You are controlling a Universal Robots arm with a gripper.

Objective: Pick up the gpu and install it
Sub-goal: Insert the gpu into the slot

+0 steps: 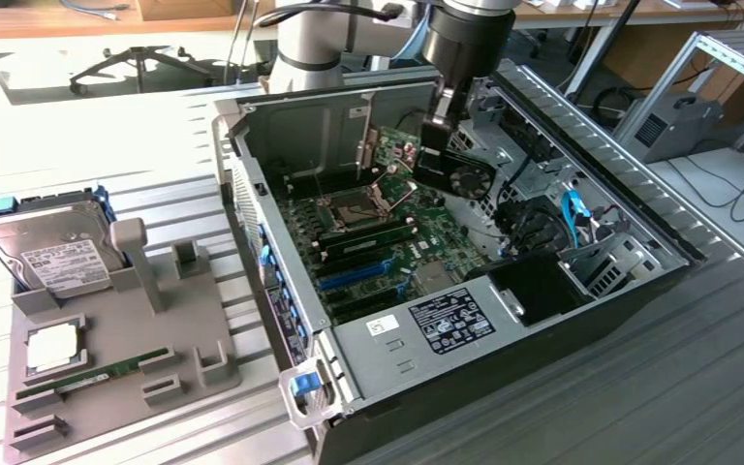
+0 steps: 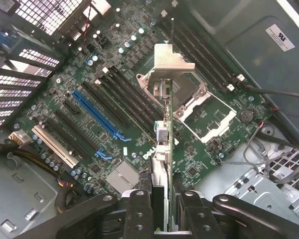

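Holding gpu (image 1: 460, 174) | tool (image 2: 164, 206) clamped | over motherboard (image 2: 199, 159) inside open case (image 1: 307, 126)

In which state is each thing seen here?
Dark flat gpu card with round fan, held over the motherboard, not seated.
Black two-finger gripper, shut on the gpu.
Black computer case, side open.
Long blue card slot, empty.
Silver boxy hard drive, propped in grey holder.
Narrow green RAM stick, lying in holder.

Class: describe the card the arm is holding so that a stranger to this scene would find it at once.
Find the open computer case lying on its side. Above its motherboard the gripper holds the gpu. No neighbour has its round black fan and silver end bracket.
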